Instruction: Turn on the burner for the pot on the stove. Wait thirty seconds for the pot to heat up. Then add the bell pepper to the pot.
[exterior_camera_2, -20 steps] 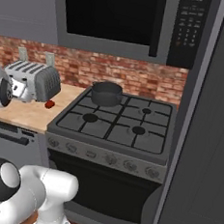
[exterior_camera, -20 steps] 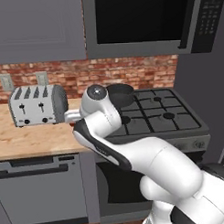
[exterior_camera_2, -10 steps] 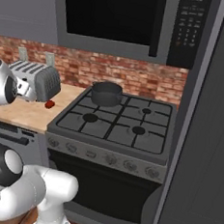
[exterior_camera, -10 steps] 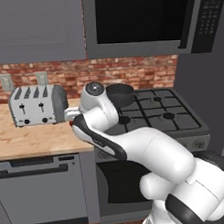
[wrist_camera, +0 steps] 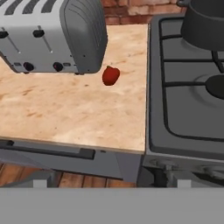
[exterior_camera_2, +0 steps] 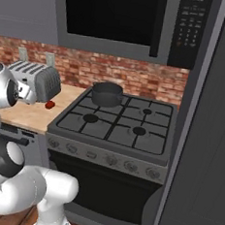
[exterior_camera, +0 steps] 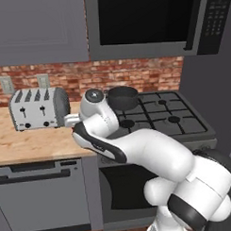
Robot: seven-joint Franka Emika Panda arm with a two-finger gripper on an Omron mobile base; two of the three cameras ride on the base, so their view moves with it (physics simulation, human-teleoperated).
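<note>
From my end effector, jaws spread wide and holding nothing, the pot sits ahead to the right on the stove, its inside hidden. The bell pepper lies ahead on the bench, just beside the toaster; I can't tell its long axis.

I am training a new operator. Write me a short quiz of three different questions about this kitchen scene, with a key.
1. True or false: the bell pepper lies inside the pot.
2. On which burner of the stove does the pot stand? A rear left, B front right, C front left.
3. Fill in: the pepper lies on the wooden counter beside the ____.

Key: 1 false, it is on the counter. 2 A. 3 toaster.
</note>
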